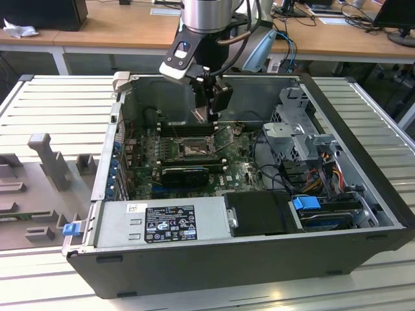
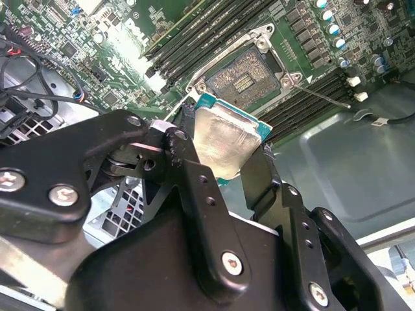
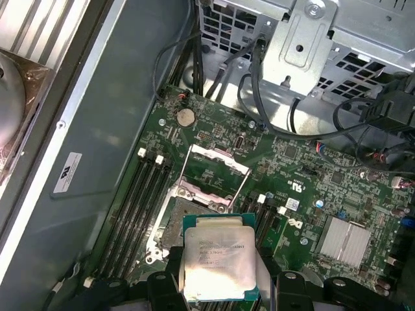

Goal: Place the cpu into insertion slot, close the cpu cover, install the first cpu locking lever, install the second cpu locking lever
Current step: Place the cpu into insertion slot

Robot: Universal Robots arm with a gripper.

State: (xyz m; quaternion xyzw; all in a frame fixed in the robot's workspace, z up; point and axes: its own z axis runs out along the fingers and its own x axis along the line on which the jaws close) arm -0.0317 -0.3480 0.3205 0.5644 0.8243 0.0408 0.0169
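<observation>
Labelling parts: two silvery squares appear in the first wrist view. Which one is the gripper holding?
The smooth-topped cpu with a green rim, clamped in the gripper; the ribbed heatsink sits on the motherboard.

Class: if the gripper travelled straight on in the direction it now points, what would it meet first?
The cpu held by the gripper would most likely land on the open insertion slot right ahead, though the gap between them is hard to judge.

A lab: cabled wooden desks point(image 1: 123, 32) behind a slatted aluminium bench point(image 1: 58, 103) holding an open computer point(image 1: 246, 256).
</observation>
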